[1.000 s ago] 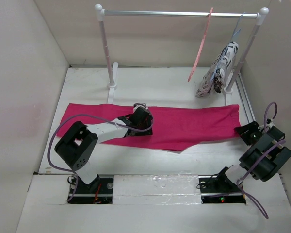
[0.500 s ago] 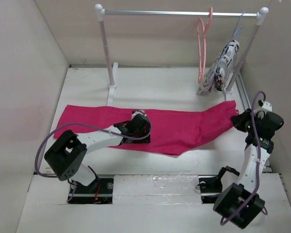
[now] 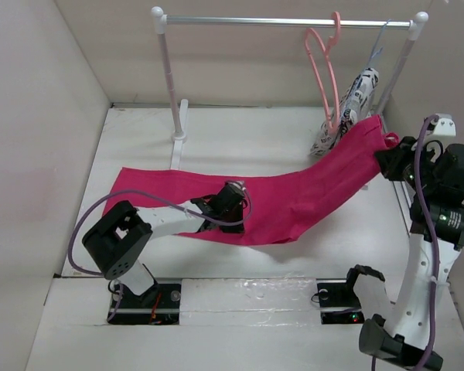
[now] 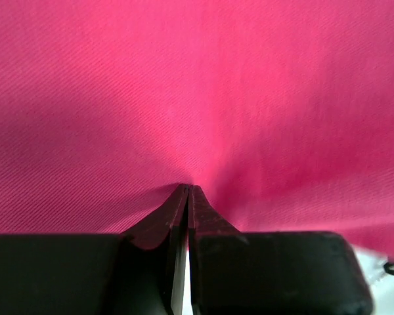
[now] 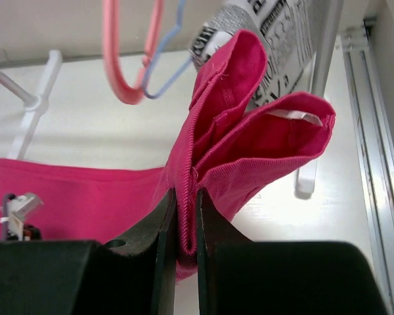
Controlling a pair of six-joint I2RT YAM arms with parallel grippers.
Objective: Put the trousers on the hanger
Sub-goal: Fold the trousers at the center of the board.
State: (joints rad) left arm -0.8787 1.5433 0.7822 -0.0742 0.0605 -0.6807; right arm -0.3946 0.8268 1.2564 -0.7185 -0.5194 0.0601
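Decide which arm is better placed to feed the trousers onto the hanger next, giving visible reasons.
Right. The right tool holds the trousers' raised end just beside the hanger; the left tool pinches fabric down at the table, far away.

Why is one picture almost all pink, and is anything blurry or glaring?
Left wrist view: the trousers fill the frame; weave crisp, left end effector dark and soft-edged. Right wrist view: the trousers' folded edge is sharp, the hanger behind slightly soft. Top view: even light, faint shadows, a little glare on the shiny strip near the bottom.

High rear view looks down; wrist views close on shared trousers [image 4: 262,92]
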